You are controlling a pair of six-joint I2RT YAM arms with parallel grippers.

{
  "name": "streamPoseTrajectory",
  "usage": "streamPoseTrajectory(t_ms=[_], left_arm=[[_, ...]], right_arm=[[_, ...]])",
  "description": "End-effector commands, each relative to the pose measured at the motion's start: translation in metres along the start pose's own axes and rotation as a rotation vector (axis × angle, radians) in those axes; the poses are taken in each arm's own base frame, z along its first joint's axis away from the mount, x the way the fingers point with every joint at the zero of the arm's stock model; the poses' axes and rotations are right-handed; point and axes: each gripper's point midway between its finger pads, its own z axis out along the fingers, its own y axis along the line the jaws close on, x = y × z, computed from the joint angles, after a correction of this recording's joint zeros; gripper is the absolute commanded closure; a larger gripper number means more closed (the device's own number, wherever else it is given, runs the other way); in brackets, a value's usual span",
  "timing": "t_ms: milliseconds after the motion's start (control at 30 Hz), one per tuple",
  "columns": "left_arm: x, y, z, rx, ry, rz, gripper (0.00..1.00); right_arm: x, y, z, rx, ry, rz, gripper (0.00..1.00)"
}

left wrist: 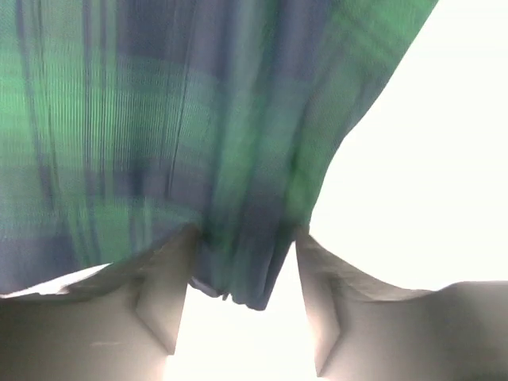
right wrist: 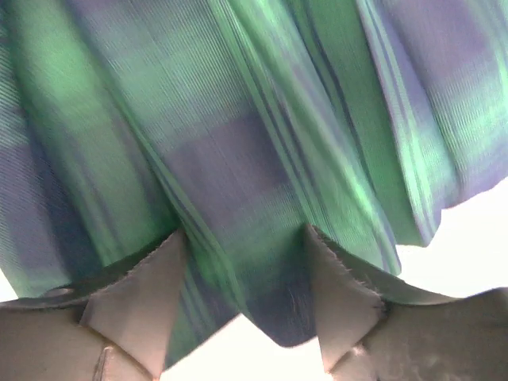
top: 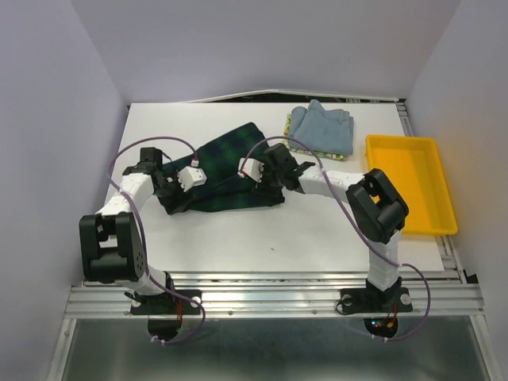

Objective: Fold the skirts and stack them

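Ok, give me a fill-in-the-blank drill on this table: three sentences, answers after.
1. The blue-grey skirt lies folded on top of the ____-print skirt.
2. The yellow tray stands to the ____ of that stack.
3. The left gripper and the right gripper each have their jaws ____, with the plaid skirt between the fingers.

Missing words: lemon; right; open.

I saw green-navy plaid on the pleated cloth skirt (top: 230,171), plain blue-grey on the folded skirt (top: 321,129), yellow on the plastic tray (top: 413,184).
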Motion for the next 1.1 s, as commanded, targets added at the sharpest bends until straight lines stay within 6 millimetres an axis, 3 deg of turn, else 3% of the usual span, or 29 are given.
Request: streamPoseTrajectory(t_ms=[0, 33, 67, 100, 133, 200, 267, 300, 333, 367, 400, 433, 467, 533, 567, 633, 733, 767, 833, 867, 900, 967, 1000, 1067], left_arm=[[-0.023, -0.01, -0.054, 0.007, -0.072, 0.018, 0.23], [-0.033, -0.005, -0.065, -0.012, -0.103, 0.024, 0.23], [-0.051, 0.008, -0.082, -0.045, -0.144, 0.039, 0.23], [-0.062, 0.003, -0.09, -0.015, -0.181, 0.024, 0.24], [-0.077, 0.015, -0.103, -0.04, -0.214, 0.027, 0.25], [-0.091, 0.028, -0.109, -0.059, -0.257, -0.001, 0.27], [-0.095, 0.046, -0.099, -0.068, -0.253, -0.105, 0.29], [-0.098, 0.072, -0.1, -0.148, -0.248, -0.137, 0.3], [-0.091, 0.081, -0.08, -0.129, -0.217, -0.23, 0.31], [-0.092, 0.105, -0.082, -0.194, -0.2, -0.253, 0.34], [-0.088, 0.116, -0.074, -0.206, -0.175, -0.292, 0.38], [-0.078, 0.123, -0.051, -0.176, -0.135, -0.341, 0.4], [-0.081, 0.135, -0.05, -0.19, -0.133, -0.354, 0.41], [-0.065, 0.146, -0.024, -0.192, -0.068, -0.39, 0.46], [-0.057, 0.153, -0.019, -0.219, -0.036, -0.391, 0.47], [-0.038, 0.15, 0.002, -0.202, 0.03, -0.394, 0.53], [-0.011, 0.139, 0.01, -0.204, 0.122, -0.386, 0.62], [0.007, 0.118, 0.018, -0.166, 0.169, -0.391, 0.65], [0.021, 0.105, 0.01, -0.177, 0.204, -0.369, 0.7], [0.038, 0.081, 0.016, -0.133, 0.243, -0.379, 0.72], [0.039, 0.076, 0.007, -0.157, 0.237, -0.371, 0.74], [0.051, 0.056, 0.004, -0.14, 0.256, -0.389, 0.77], [0.061, 0.036, 0.006, -0.109, 0.277, -0.406, 0.78], [0.06, 0.024, -0.002, -0.118, 0.259, -0.432, 0.78]], right_arm=[[-0.032, -0.043, -0.07, 0.047, -0.054, -0.007, 0.33], [-0.044, -0.04, -0.083, 0.023, -0.095, -0.009, 0.33], [-0.062, -0.046, -0.109, 0.041, -0.15, -0.02, 0.33], [-0.07, -0.044, -0.122, 0.03, -0.175, -0.027, 0.34], [-0.077, -0.035, -0.134, -0.025, -0.199, -0.014, 0.34], [-0.088, -0.033, -0.151, -0.041, -0.222, 0.023, 0.34], [-0.091, -0.036, -0.155, -0.039, -0.208, 0.114, 0.33], [-0.09, -0.039, -0.152, -0.029, -0.191, 0.152, 0.32], [-0.075, -0.033, -0.134, -0.055, -0.116, 0.217, 0.34], [-0.08, -0.038, -0.131, -0.062, -0.106, 0.241, 0.35], [-0.076, -0.033, -0.123, -0.093, -0.078, 0.262, 0.37], [-0.069, -0.023, -0.117, -0.144, -0.041, 0.286, 0.4], [-0.059, -0.014, -0.1, -0.19, 0.002, 0.304, 0.43], [-0.058, -0.011, -0.089, -0.211, 0.023, 0.355, 0.46], [-0.05, -0.006, -0.073, -0.226, 0.045, 0.367, 0.48], [-0.039, -0.004, -0.051, -0.223, 0.083, 0.403, 0.49], [-0.026, 0.001, -0.037, -0.24, 0.146, 0.416, 0.53], [-0.021, 0.004, -0.032, -0.243, 0.166, 0.423, 0.54], [-0.001, 0.007, -0.018, -0.22, 0.226, 0.42, 0.56], [0.008, 0.007, -0.012, -0.204, 0.254, 0.413, 0.57], [0.02, 0.011, -0.001, -0.203, 0.291, 0.405, 0.58], [0.032, -0.003, 0.013, -0.136, 0.31, 0.404, 0.6], [0.025, -0.015, 0.019, -0.103, 0.287, 0.398, 0.6], [0.02, -0.034, 0.039, -0.036, 0.259, 0.39, 0.6]])
